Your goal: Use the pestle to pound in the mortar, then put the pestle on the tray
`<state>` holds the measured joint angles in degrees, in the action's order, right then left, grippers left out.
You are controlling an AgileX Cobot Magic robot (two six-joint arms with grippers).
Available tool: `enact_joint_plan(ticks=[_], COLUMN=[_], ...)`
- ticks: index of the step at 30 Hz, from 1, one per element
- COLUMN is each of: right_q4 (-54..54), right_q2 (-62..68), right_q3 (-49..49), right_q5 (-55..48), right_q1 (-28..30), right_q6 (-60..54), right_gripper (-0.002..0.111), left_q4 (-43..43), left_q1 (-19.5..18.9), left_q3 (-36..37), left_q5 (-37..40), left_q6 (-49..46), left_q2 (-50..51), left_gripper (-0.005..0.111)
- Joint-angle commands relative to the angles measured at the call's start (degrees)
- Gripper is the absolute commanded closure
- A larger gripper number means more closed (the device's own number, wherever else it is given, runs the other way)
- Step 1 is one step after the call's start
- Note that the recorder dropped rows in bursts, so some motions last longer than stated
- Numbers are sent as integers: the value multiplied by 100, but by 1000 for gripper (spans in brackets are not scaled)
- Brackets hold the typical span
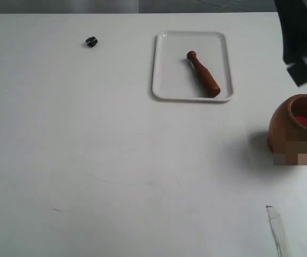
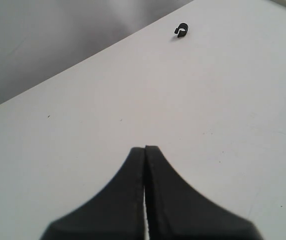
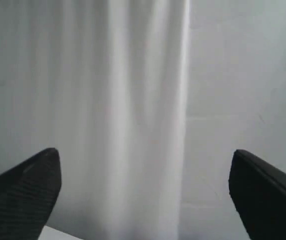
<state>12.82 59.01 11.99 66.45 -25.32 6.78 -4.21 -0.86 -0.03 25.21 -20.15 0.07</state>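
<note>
The reddish-brown pestle (image 1: 203,74) lies flat on the white tray (image 1: 166,64) at the back middle, knob end toward the far side. The light-brown mortar (image 1: 297,130), red inside, stands at the right edge of the table. Part of my right arm (image 1: 302,40) shows at the top right, above and behind the mortar. My right gripper (image 3: 145,170) is open with nothing between its fingers and faces a pale curtain. My left gripper (image 2: 145,148) is shut and empty above the bare table; it does not show in the exterior view.
A tiny black object (image 1: 91,41) lies on the white table (image 1: 115,160) at the back left, also seen as a small black clip (image 2: 181,31) in the left wrist view. The table's far edge runs just behind it.
</note>
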Motion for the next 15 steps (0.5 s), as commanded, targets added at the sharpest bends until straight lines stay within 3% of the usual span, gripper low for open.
enact_joint_plan(ticks=[1,7,13,15], right_q4=[420,703,2385,2628], right_q2=[-677,-1599,-2218,-2307], right_q3=[-635,-1199,-1199,-1199], right_q5=[351,351,53,-18], right_q1=[2,2,2,2], right_q6=[261,561,1688,1965], right_gripper=[24,24,25,32], left_q4=[42,42,42,42], left_q1=[44,44,44,44], left_q3=[3,3,3,3], left_q5=[-17,-17,-17,-17], left_q6=[47,47,47,47], left_q2=[-7,-7,-7,-7], left_gripper=[107,107,107,107])
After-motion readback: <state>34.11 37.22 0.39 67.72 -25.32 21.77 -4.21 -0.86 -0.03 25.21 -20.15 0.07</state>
